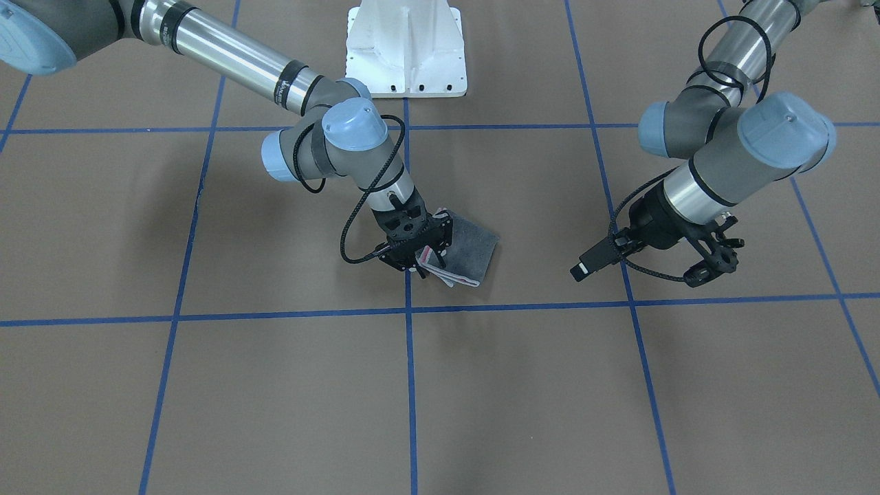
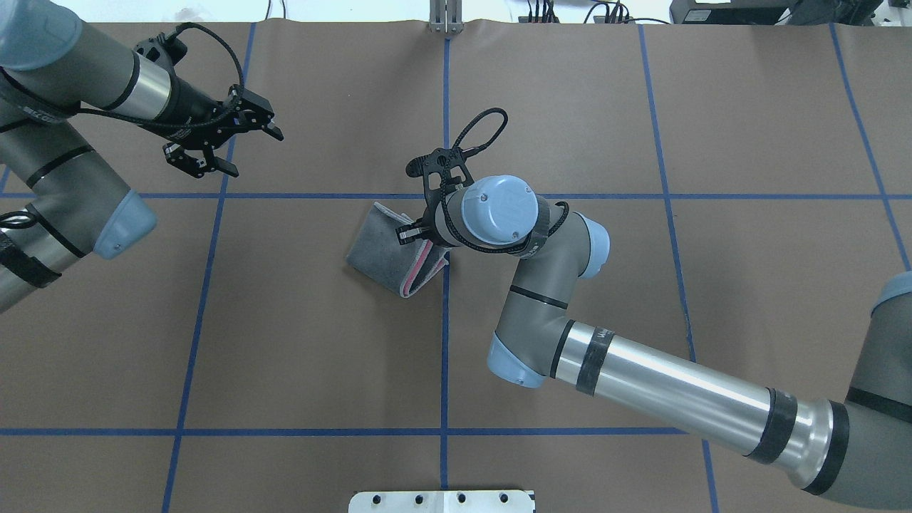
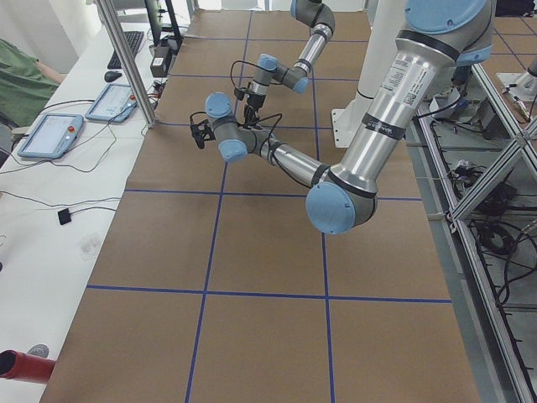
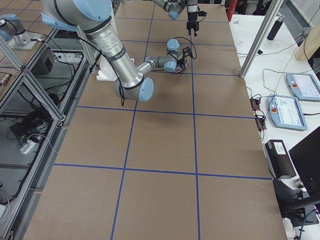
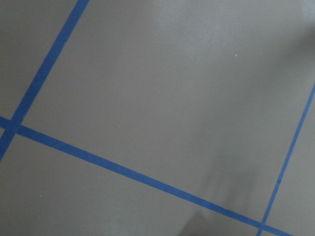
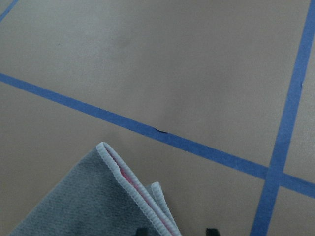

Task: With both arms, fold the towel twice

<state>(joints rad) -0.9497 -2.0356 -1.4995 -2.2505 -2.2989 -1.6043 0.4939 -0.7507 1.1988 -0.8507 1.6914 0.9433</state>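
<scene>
The towel (image 2: 381,246) lies folded near the table's middle, dark grey face up, with pink and pale hemmed layers along its edge (image 1: 440,271). It also shows in the right wrist view (image 6: 74,206). My right gripper (image 1: 421,256) stands over that layered edge with its fingers on either side of the towel's layers, and is closing on them. My left gripper (image 2: 249,151) is open and empty, held above the table well off to the towel's left. The left wrist view holds only bare table.
The table is brown paper with a grid of blue tape lines (image 2: 445,320). The white pedestal base (image 1: 405,51) stands at the robot's side of the table. Operator desks with tablets (image 3: 50,134) line the far side.
</scene>
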